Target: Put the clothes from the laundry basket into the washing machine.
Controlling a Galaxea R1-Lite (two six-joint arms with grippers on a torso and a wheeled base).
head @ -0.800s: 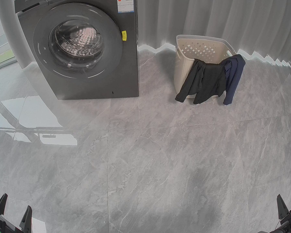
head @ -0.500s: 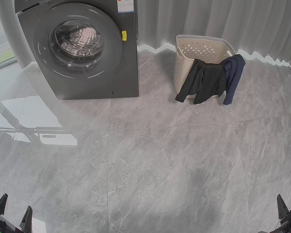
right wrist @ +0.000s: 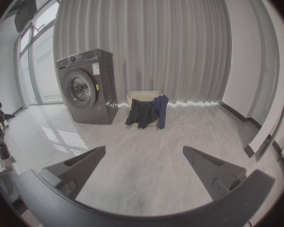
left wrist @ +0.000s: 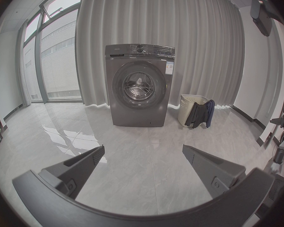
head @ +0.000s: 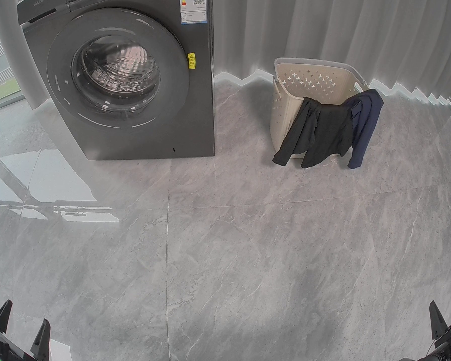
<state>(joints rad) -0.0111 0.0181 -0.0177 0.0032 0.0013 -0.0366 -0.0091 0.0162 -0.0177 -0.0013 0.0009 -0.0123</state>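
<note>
From my seat, the grey tiled floor (head: 260, 256) runs out ahead of the rig to a pale pleated curtain (head: 335, 21) along the far wall, from 12 to 2 o'clock. The washing machine (head: 120, 71) stands at about 11 o'clock, dark grey, front facing me, and its round glass door looks shut against the front panel. The laundry basket (head: 310, 78) sits at about 1 o'clock, upright on the floor just in front of the curtain and apart from the machine, on the machine's 3 o'clock side.

The clothes are at the basket: a black garment (head: 325, 131) is draped over the near rim with a sleeve hanging down to the floor. A navy garment (head: 366, 116) hangs over the same rim, touching the black one at its 3 o'clock side.

My left gripper (head: 24, 322) sits low at 7 o'clock, well short of everything. In its wrist view (left wrist: 142, 148) I see the fingers spread wide with nothing between them. The right gripper (head: 447, 302) is at 5 o'clock, likewise spread wide and empty (right wrist: 143, 148).
</note>
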